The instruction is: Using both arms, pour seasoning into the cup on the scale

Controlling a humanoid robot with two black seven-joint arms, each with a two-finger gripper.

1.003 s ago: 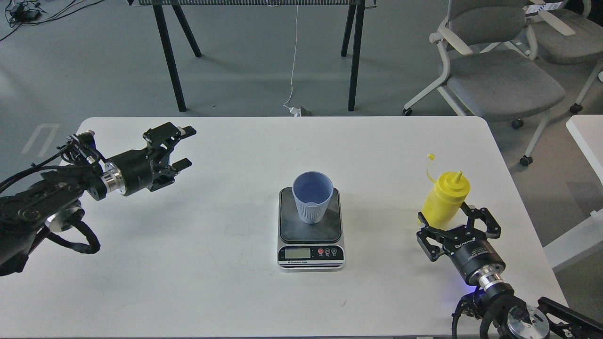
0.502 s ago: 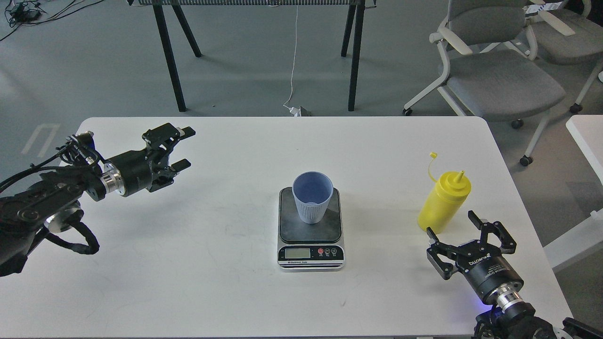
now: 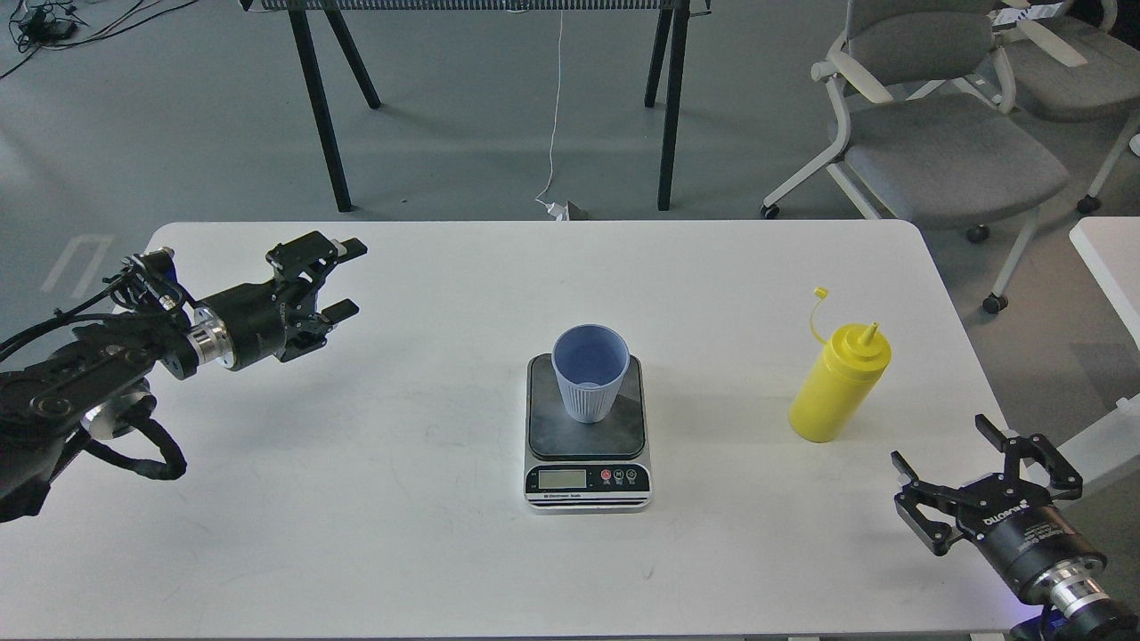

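Note:
The light-blue ribbed cup (image 3: pixel 590 372) stands upright on the dark platform of the scale (image 3: pixel 586 445) at the table's middle. The yellow seasoning bottle (image 3: pixel 839 385) stands upright on the table to the right, its small cap hanging open on its tether. My right gripper (image 3: pixel 942 443) is open and empty near the table's front right corner, well clear of the bottle. My left gripper (image 3: pixel 350 278) is open and empty above the table's left side, pointing right, far from the cup.
The white table (image 3: pixel 427 499) ends just right of my right gripper. Grey office chairs (image 3: pixel 944 142) stand beyond the far right corner. Black table legs (image 3: pixel 329 116) and a hanging white cable (image 3: pixel 554 116) are on the floor behind.
My right gripper has drawn back from the seasoning bottle, slightly up and right towards the table's front corner. The bottle now stands free and upright. The left arm barely moved.

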